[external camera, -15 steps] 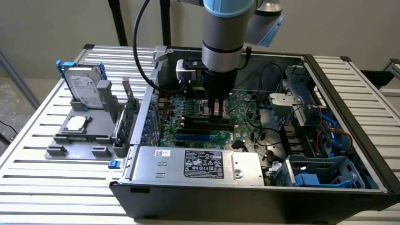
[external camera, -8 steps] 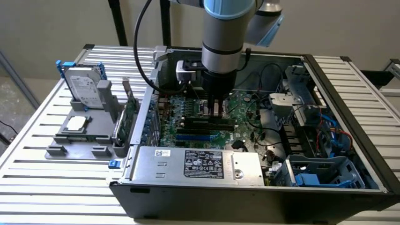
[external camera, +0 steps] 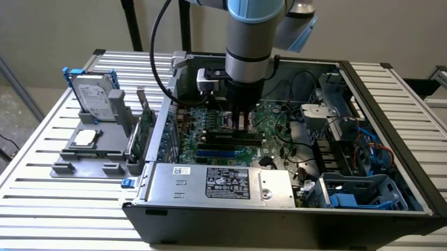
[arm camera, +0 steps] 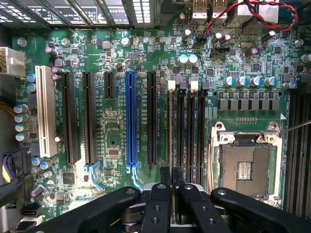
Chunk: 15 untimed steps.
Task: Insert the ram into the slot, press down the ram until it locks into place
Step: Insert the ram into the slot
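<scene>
The arm (external camera: pixel 248 47) reaches straight down into the open computer case (external camera: pixel 209 222), and the gripper (external camera: pixel 241 125) hangs low over the motherboard (arm camera: pixel 112 141). Its two fingers (arm camera: pixel 165 177) are pinched almost together with only a thin sliver between them. Whether the ram sits in that sliver, I cannot tell from here. Directly ahead of the fingertips, in line with that gap, runs the slot (arm camera: pixel 171 131), a long black socket with a white end clip, first in a row of four parallel ones. The blue slot (arm camera: pixel 130 121) lies near the hand on one side and the square silver processor socket (arm camera: pixel 243 167) on the other.
</scene>
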Each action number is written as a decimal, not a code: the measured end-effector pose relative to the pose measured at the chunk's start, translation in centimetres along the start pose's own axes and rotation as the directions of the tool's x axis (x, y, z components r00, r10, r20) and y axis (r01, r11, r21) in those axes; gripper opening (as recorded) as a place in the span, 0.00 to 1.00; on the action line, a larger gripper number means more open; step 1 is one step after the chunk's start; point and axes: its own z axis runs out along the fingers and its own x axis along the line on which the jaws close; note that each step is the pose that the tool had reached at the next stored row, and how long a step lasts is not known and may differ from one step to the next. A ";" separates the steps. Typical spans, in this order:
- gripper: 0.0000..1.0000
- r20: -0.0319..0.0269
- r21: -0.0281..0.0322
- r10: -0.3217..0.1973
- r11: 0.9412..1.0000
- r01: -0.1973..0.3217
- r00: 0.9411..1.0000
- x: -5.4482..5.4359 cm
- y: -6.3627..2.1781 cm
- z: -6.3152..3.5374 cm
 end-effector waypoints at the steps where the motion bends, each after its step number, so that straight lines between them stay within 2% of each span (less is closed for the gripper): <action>1: 0.13 0.000 0.000 0.000 1.000 0.000 1.000 0.0 0.00 0.04; 15: 0.13 -0.002 0.000 0.000 1.000 0.000 1.000 -0.1 0.01 0.63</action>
